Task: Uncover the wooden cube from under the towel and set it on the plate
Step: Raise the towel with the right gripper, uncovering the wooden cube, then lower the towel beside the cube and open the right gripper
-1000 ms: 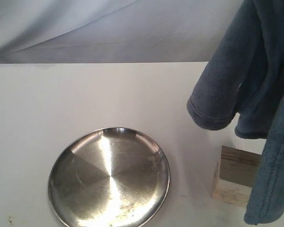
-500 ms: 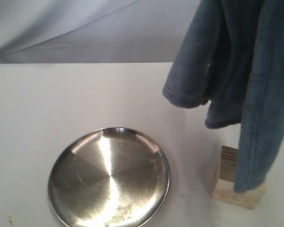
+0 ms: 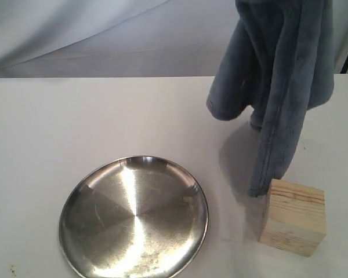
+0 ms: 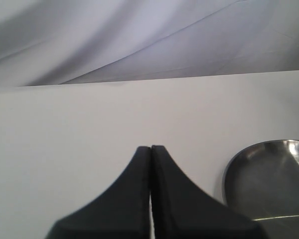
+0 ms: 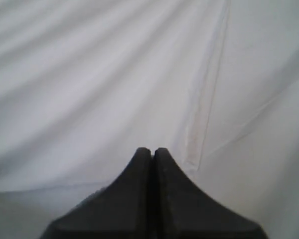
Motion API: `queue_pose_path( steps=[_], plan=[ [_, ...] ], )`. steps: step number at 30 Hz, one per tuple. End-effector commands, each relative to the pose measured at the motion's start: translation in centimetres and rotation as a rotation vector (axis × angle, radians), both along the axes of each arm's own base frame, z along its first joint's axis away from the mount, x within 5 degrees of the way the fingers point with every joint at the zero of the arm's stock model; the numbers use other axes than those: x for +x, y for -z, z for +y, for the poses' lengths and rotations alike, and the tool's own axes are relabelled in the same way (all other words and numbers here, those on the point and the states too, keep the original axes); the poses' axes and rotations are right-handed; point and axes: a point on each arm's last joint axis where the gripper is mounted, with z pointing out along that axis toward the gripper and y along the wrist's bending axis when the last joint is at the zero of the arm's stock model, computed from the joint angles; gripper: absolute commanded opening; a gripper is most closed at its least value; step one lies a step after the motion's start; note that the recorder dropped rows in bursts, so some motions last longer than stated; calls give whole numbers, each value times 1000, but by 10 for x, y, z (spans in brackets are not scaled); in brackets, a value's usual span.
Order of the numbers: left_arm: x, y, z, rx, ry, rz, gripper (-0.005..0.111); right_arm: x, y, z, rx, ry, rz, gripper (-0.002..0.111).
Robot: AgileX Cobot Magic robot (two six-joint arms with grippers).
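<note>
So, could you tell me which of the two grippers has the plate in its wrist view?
The left gripper: the plate shows beside its closed fingertips. The right gripper is also closed, but its view shows only pale draped cloth.

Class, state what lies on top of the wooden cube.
Nothing lies on the wooden cube; its grained top face is bare. The towel hangs in the air, its lowest tip beside the cube's upper edge. Whether they touch cannot be told.

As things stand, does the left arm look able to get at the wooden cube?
Probably yes. The wooden cube stands uncovered; the towel hangs lifted, only its lowest tip near the cube's top. The left gripper is shut and the plate seems to lie between, so it must cross over and open.
</note>
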Motion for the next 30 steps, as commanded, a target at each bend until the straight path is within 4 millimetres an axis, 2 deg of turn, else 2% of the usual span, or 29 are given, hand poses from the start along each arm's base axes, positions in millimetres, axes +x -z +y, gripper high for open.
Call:
queue_pose_path(
  steps=[1, 6, 13, 18, 22, 30],
  plan=[
    [0, 0, 0, -4, 4, -8, 0, 19, 29, 8, -47, -13, 127, 0],
    [0, 0, 0, -4, 4, -8, 0, 34, 59, 14, -81, -27, 244, 0],
    [0, 0, 0, -4, 4, -8, 0, 26, 89, 19, -161, -118, 569, 0],
    [0, 0, 0, -4, 4, -8, 0, 27, 117, -1, -176, -90, 753, 0],
    [0, 0, 0, -4, 4, -8, 0, 29, 151, -19, -169, -42, 877, 0],
    [0, 0, 0, -4, 4, -8, 0, 32, 215, -24, -194, -28, 1080, 0]
  ],
)
